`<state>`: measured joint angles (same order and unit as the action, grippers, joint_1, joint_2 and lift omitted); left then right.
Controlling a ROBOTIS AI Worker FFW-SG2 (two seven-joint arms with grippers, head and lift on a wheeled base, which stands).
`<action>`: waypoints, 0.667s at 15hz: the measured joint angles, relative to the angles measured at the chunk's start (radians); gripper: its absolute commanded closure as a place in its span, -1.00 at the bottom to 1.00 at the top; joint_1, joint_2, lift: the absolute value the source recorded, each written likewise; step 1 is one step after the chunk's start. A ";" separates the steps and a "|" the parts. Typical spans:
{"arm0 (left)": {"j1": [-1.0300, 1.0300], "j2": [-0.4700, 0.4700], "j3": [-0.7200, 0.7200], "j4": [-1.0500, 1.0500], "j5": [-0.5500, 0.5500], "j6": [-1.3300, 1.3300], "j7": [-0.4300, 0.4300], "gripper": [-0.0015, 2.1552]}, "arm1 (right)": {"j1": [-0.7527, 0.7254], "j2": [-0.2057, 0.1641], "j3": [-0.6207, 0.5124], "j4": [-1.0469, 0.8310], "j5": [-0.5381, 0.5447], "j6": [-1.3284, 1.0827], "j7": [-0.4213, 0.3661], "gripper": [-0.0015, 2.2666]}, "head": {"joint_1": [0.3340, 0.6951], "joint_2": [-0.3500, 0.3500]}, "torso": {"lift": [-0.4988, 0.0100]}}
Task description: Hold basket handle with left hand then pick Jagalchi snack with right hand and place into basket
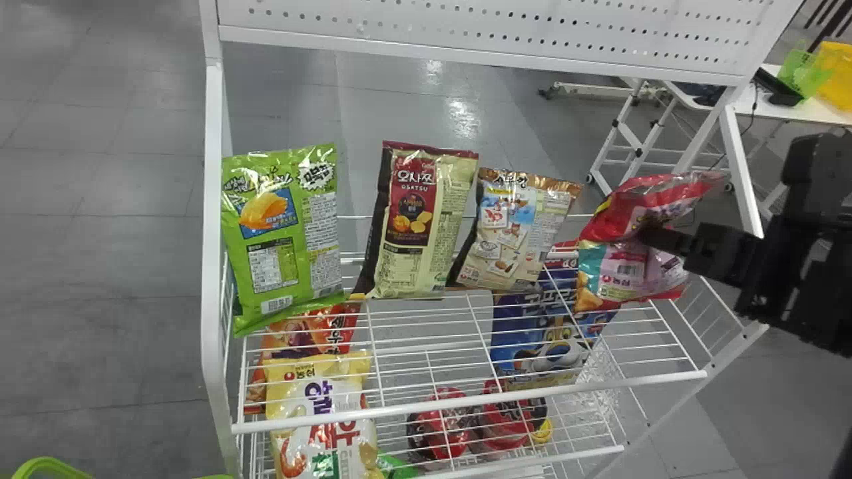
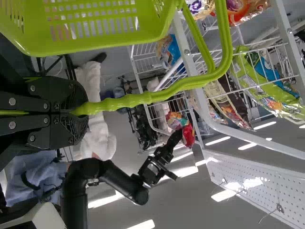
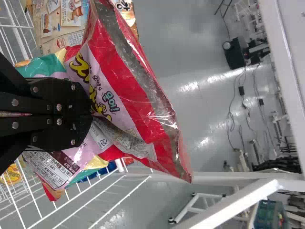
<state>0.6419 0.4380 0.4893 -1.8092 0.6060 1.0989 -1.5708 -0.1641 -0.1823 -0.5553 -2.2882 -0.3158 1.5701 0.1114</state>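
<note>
Two jaw pairs, both loaded. Right gripper (image 1: pixel 649 237): jaws pinching the Jagalchi snack (image 3: pixel 121 90), a glossy red, pink and teal plastic bag, creased where gripped. Left gripper (image 2: pixel 80 107): jaws clamped round the handle (image 2: pixel 162 94) of the lime-green plastic basket (image 2: pixel 95 45), a slim ribbed loop; basket hangs from it, off the near left of the rack.

Snack's place: right end of the upper shelf of the white wire rack (image 1: pixel 466 403), outside the basket. Whether its lower edge touches the wires, cannot tell.

Next leftward, same shelf, far side: beige-and-brown bag (image 1: pixel 512 233) with picture panels, leaning a little; then tall cream-and-dark-red bag (image 1: pixel 416 226), roughly upright; a gap; then bright green bag (image 1: pixel 313 233) at the left end, slightly tilted.

Below, seen through the wires: blue bag with a cartoon tiger (image 1: pixel 556 339) toward the right; two round red-and-black packs (image 1: pixel 442 426) nearer, mid-rack; pale yellow-and-white bag (image 1: pixel 319 406) near left, an orange-red bag (image 1: pixel 343 319) just beyond it.

Far side: white perforated metal panel (image 1: pixel 492 30) across the rack. Far right: white table (image 1: pixel 809 118) bearing a green bin (image 1: pixel 797 73) and a yellow bin (image 1: pixel 835 76).
</note>
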 measured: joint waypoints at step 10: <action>-0.009 -0.010 0.002 0.004 -0.002 -0.001 0.000 0.99 | 0.192 0.025 -0.018 -0.180 -0.248 0.000 0.007 0.98 | 1.00 -0.39 | 0.93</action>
<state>0.6333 0.4284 0.4911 -1.8054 0.6044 1.0976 -1.5708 0.0281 -0.1569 -0.5728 -2.4681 -0.5635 1.5701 0.1181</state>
